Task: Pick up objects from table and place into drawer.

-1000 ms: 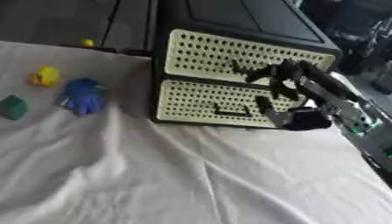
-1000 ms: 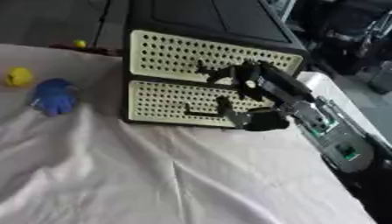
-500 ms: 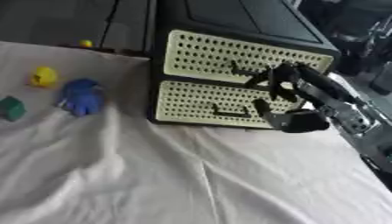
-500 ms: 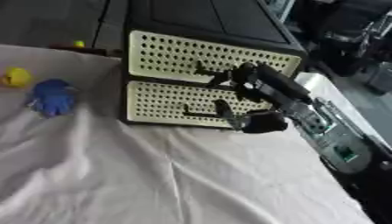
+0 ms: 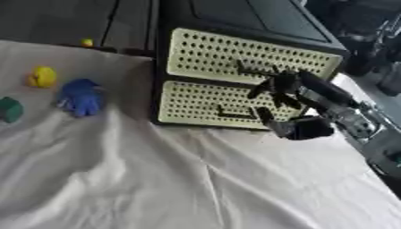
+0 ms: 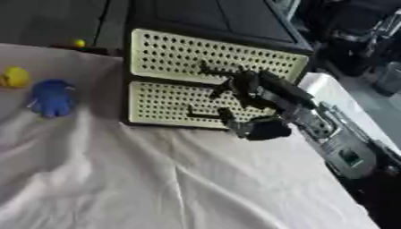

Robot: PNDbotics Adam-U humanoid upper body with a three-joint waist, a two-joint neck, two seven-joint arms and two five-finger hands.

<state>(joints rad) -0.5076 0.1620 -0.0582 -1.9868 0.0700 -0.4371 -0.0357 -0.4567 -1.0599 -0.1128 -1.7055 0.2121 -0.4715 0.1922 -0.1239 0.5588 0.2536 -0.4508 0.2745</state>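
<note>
Left eye view shows the blue object (image 5: pixel 81 97), yellow one (image 5: pixel 42 77) and green one (image 5: pixel 9 109) untouched on the cloth-covered desk (image 5: pixel 156 179), well apart from the drawer unit (image 5: pixel 235 85). Both drawers look closed. The right hand (image 5: pixel 283 96) — fingers curled, holding nothing — has edged closer to the lower drawer's handle (image 5: pixel 235 115), so opening probably comes first.
</note>
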